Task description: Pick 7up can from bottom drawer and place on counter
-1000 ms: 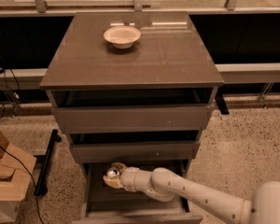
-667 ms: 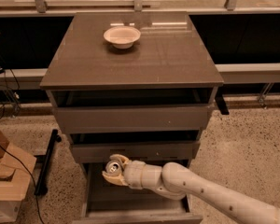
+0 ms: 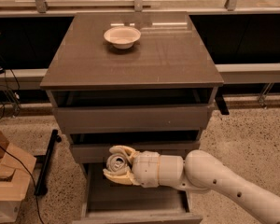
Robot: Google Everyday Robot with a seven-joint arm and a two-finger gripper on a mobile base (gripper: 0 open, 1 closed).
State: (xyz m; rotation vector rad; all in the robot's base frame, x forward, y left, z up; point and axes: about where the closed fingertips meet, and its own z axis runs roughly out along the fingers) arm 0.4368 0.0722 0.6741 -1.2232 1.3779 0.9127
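Observation:
My gripper (image 3: 115,164) is at the end of the white arm coming in from the lower right. It is shut on the 7up can (image 3: 116,162), a small silvery can with its round top facing the camera. The can is held above the open bottom drawer (image 3: 135,199), in front of the middle drawer's front. The counter (image 3: 144,55) is the glossy grey-brown cabinet top well above the gripper.
A shallow cream-white bowl (image 3: 122,35) sits at the back middle of the counter. The two upper drawers (image 3: 130,118) stand slightly open. A cardboard box (image 3: 7,181) and cables lie on the floor at left. A pale grey rail runs behind the cabinet.
The gripper has risen with the can out of the bottom drawer, up to the level of the middle drawer's front. The arm has come up with it.

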